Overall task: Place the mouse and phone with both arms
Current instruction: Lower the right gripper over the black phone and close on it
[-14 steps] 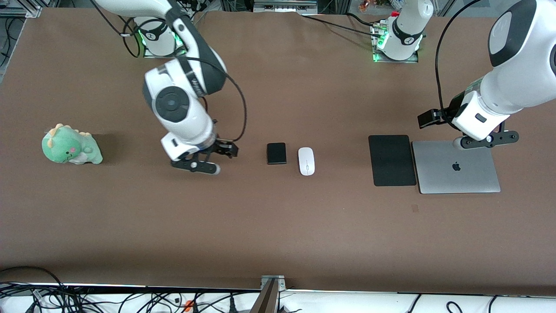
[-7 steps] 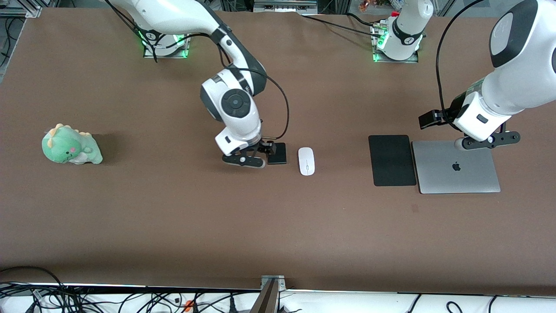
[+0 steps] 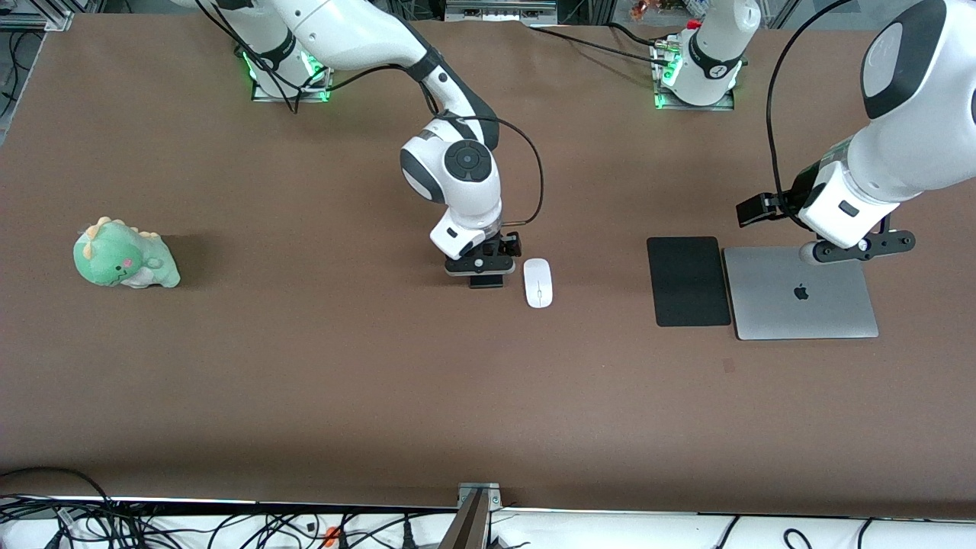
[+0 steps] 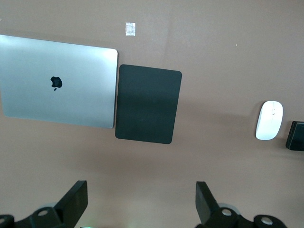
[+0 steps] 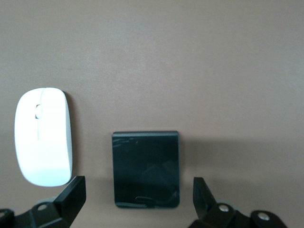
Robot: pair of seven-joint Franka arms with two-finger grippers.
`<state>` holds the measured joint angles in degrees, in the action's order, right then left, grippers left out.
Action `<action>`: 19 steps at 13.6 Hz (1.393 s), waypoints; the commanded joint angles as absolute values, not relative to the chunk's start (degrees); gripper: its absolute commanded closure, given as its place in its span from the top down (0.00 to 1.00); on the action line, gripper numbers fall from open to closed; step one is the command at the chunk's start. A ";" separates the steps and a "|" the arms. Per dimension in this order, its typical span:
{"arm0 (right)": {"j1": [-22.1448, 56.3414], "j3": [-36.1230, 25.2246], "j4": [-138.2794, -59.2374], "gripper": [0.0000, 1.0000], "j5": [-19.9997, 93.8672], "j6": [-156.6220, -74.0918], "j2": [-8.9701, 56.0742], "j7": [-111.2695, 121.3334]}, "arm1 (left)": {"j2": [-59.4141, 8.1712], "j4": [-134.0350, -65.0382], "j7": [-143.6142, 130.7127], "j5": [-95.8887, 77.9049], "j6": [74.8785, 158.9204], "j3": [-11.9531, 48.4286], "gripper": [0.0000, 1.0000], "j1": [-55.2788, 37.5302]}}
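Note:
The white mouse [image 3: 537,283] lies mid-table; it also shows in the right wrist view [image 5: 43,137] and the left wrist view [image 4: 269,120]. The black phone [image 3: 486,281] lies beside it toward the right arm's end, mostly hidden under my right gripper [image 3: 480,266]. In the right wrist view the phone [image 5: 146,169] lies between the open fingers [image 5: 72,195], which stand apart from it. My left gripper [image 3: 852,248] is open and empty over the laptop's edge; its fingers [image 4: 76,199] show over bare table.
A large flat black mouse pad [image 3: 688,280] lies beside a closed silver laptop [image 3: 801,296] toward the left arm's end. A green plush dinosaur [image 3: 124,255] sits toward the right arm's end. A small tape mark [image 4: 129,29] is on the table.
My right arm has swept toward the table's middle and now hangs over the phone. The left arm has not moved.

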<state>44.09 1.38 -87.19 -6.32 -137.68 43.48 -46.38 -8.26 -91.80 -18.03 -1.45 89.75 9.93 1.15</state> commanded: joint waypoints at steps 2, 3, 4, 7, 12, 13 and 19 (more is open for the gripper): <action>43.77 0.70 -86.57 1.00 -7.47 -141.41 46.31 -42.54 | -8.53 -90.88 -18.37 -3.08 89.21 9.93 1.00 1.05; 43.94 0.70 -86.57 1.00 -7.47 -141.59 46.75 -42.63 | -8.53 -90.88 -18.37 -3.08 89.21 9.93 1.00 1.05; 44.21 0.70 -86.57 1.00 -7.38 -142.46 47.19 -42.71 | -8.53 -90.97 -18.37 -3.08 89.21 9.93 1.00 1.05; 44.47 0.70 -86.66 1.00 -7.56 -143.52 47.72 -42.80 | -8.53 -90.97 -18.37 -3.08 89.21 9.93 1.00 1.05; 45.26 0.62 -86.84 1.00 -8.87 -145.37 48.87 -42.89 | -8.88 -90.97 -18.37 -3.08 89.21 9.93 1.00 0.97; 45.26 0.62 -86.92 1.00 -8.96 -145.46 48.87 -42.89 | -8.88 -90.97 -18.37 -3.08 89.21 9.93 1.00 0.97; 45.09 0.53 -86.92 0.77 -9.58 -145.46 49.31 -42.63 | -8.79 -90.88 -18.37 -3.08 89.21 9.93 1.00 0.97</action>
<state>45.00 0.68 -87.17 -8.88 -144.79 48.94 -42.94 -8.66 -91.80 -18.03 -1.47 89.75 9.97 1.06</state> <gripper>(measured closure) 0.031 0.000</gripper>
